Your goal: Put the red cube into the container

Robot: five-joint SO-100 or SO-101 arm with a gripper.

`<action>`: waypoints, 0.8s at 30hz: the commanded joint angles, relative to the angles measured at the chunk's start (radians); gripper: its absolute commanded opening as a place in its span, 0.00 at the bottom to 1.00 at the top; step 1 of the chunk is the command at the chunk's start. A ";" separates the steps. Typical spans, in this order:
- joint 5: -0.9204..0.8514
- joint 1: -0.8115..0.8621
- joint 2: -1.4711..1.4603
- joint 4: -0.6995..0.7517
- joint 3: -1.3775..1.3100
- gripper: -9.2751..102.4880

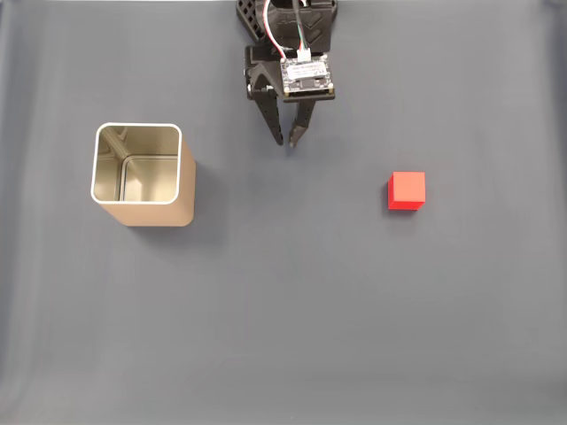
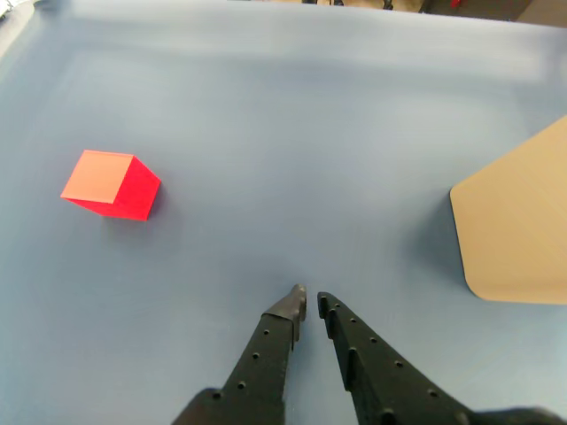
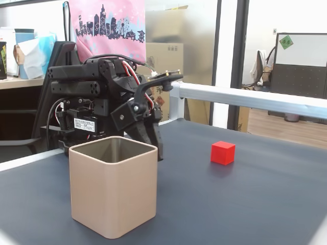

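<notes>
From my seat I see the arm (image 1: 288,35) folded low at the top edge of a fixed view looking down, its gripper (image 1: 287,140) pointing down the picture toward the middle of the table (image 1: 283,310). In the wrist view the two black fingers reach up from the bottom edge and their tips nearly meet, with only a thin slit between them, so I read the jaws as closed on nothing. The gripper (image 2: 309,303) hangs over bare blue-grey cloth there.

In a fixed view from the side, the arm (image 3: 102,97) is hunched behind the tin, its upper links lying roughly level and the fingers (image 3: 153,140) angled down toward the table surface.

The red cube (image 1: 407,191) sits on the table well apart from the gripper, off to the right in the downward-looking view and to the left in the wrist view (image 2: 111,184). The container (image 1: 140,173) stands upright on the opposite side, open mouth up, shiny metal inside. In the wrist view only a beige corner (image 2: 518,226) of it shows at the right edge. From the side view the cube (image 3: 223,152) rests beyond and to the right of the tin (image 3: 113,191).
</notes>
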 commanded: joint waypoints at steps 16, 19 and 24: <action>0.055 -0.158 -0.563 0.072 -0.666 0.08; 0.084 -0.219 -0.667 0.175 -0.785 0.08; 0.167 -0.330 -0.782 0.262 -0.887 0.09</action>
